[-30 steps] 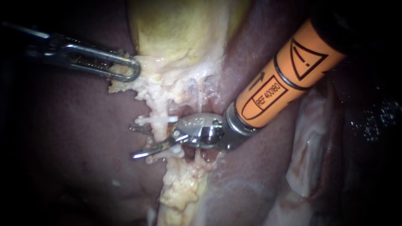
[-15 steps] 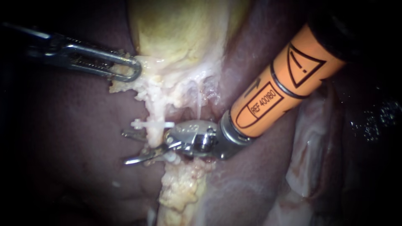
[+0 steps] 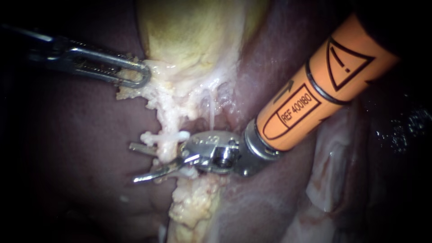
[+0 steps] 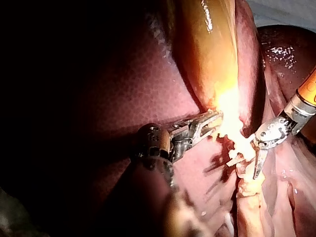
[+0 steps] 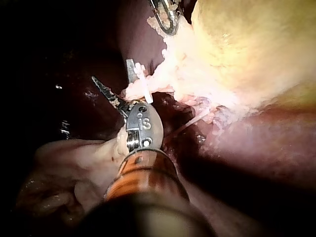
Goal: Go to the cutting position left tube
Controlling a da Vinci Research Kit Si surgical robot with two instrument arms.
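1. Since the coming cut turns on how blades meet tube, start nearest: my right instrument (image 3: 143, 162) — orange shaft, steel wrist — holds its two thin blades parted, one either side of the tube.
2. Between them the pale, lumpy left tube (image 3: 167, 148) runs nearly square across the blades, just below a white plastic clip (image 3: 173, 135).
3. Farther off, my left instrument (image 3: 137, 75) clamps its looped steel jaws on pale tissue (image 3: 130, 92) under the yellow gallbladder (image 3: 189, 36), well apart.

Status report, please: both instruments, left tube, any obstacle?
Left instrument shut on gallbladder. Right instrument open, blades astride left tube, below white clip. Nothing in the way.
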